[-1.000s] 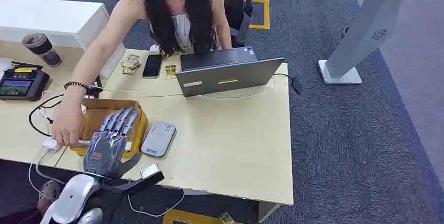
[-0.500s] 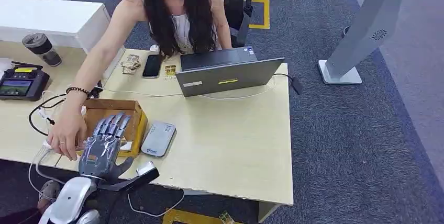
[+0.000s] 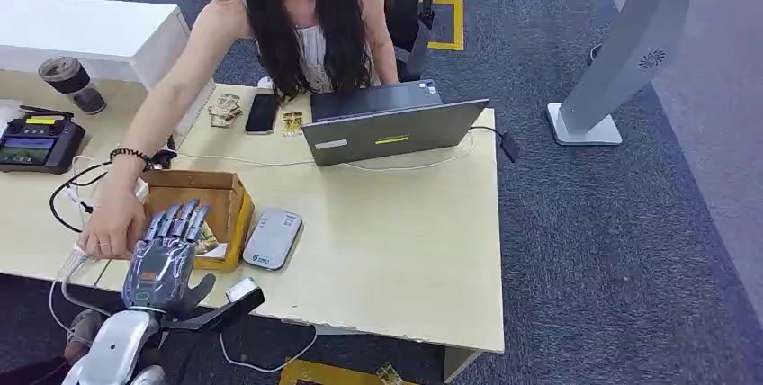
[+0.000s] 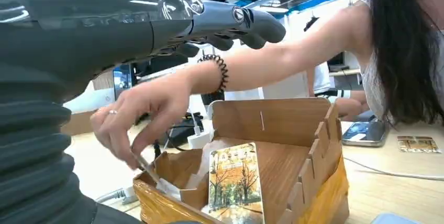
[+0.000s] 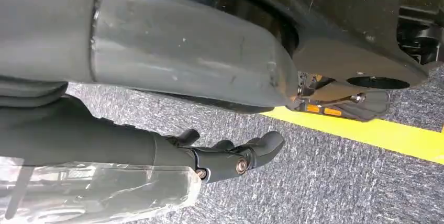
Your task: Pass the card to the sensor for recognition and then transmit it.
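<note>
An open cardboard box [image 3: 184, 180] stands near the table's front left edge. In the left wrist view a card [image 4: 235, 182] printed with autumn trees leans inside the box [image 4: 272, 119]. My left hand [image 3: 166, 255] hovers over the box's near edge with its fingers [image 4: 230, 20] spread, holding nothing. The grey-white sensor [image 3: 273, 238] lies flat just right of the box. A person's hand [image 3: 108, 232] reaches to the box's left near corner and pinches something small there [image 4: 141, 114]. My right hand [image 5: 230, 153] hangs over the carpet, holding nothing.
The person sits across the table behind a grey laptop [image 3: 396, 129]. A phone [image 3: 262, 112] and small cards lie by it. A black terminal [image 3: 36, 142], a cup [image 3: 70, 79] and cables [image 3: 72, 196] occupy the left side.
My left hand has drawn back toward me and to the left, off the box's middle. The person's hand stays at the box's left near corner, shifted slightly.
</note>
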